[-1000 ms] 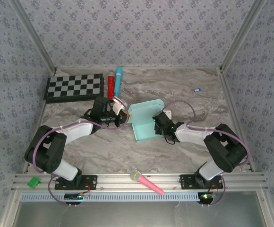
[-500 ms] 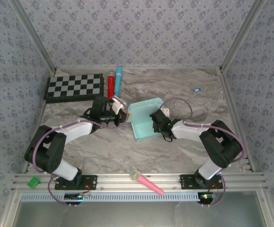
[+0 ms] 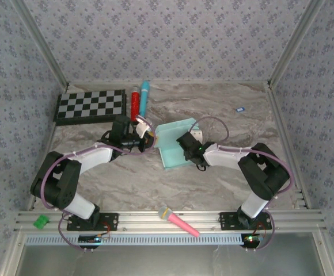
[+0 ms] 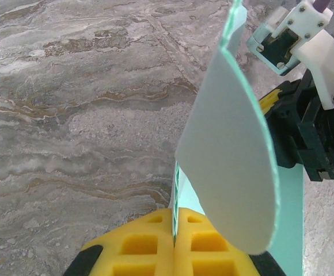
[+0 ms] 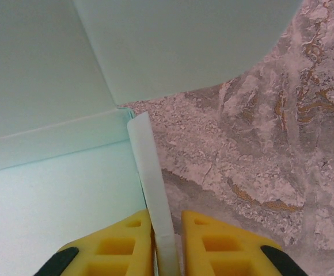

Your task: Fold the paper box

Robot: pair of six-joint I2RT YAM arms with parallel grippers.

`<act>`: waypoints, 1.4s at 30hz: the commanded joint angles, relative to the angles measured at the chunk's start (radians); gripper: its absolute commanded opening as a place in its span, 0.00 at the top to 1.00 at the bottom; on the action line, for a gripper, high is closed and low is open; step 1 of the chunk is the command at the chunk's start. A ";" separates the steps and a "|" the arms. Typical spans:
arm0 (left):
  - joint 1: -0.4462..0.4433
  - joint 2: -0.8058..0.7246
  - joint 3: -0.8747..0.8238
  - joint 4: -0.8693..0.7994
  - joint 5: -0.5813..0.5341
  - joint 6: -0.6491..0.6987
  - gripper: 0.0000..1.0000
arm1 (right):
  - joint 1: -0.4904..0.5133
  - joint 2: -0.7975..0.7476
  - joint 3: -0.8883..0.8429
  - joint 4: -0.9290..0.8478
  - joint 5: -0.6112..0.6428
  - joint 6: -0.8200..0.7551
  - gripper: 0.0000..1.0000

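Only the left gripper is holding the paper box [image 3: 171,150], near the middle of the marble table [image 3: 224,178]. The box is lying partly folded, with its base panel flat on the table and its far panel tilting upward.

The left gripper [image 3: 150,138] is clamping the box's left edge. In the left wrist view its yellow pads [image 4: 138,247] are pressing together on a thin mint wall, and a rounded flap [image 4: 230,161] is standing upright just above them.

The right gripper [image 3: 184,142] is reaching in over the box's right side. In the right wrist view its fingers [image 5: 224,241] are parted around a narrow pale strip [image 5: 150,167] of the box, which is running up between them beside the fold where two panels meet.

At the far left a checkerboard [image 3: 90,105] is lying flat, with a red glittery tube [image 3: 135,103] and a cyan tube [image 3: 144,95] side by side just to its right. A pink toy microphone [image 3: 181,224] is resting by the near rail, well apart from the box.
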 commanded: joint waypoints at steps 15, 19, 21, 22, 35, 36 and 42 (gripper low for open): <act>0.014 -0.017 0.052 -0.080 0.065 0.052 1.00 | -0.037 -0.040 0.045 -0.156 -0.102 -0.050 0.64; 0.012 -0.017 0.056 -0.084 0.055 0.067 1.00 | -0.040 -0.046 0.058 -0.169 -0.134 -0.062 0.61; 0.010 -0.017 0.059 -0.089 0.046 0.075 1.00 | -0.044 -0.050 0.060 -0.174 -0.154 -0.068 0.59; 0.010 -0.016 0.062 -0.092 0.044 0.078 1.00 | -0.044 -0.055 0.061 -0.176 -0.167 -0.071 0.57; 0.009 -0.011 0.072 -0.102 0.030 0.091 1.00 | -0.074 -0.060 0.062 -0.239 -0.280 -0.130 0.55; 0.009 -0.010 0.071 -0.102 0.030 0.091 1.00 | -0.074 -0.055 0.062 -0.242 -0.285 -0.136 0.56; 0.009 -0.009 0.074 -0.103 0.030 0.091 1.00 | -0.078 -0.040 0.064 -0.258 -0.272 -0.153 0.65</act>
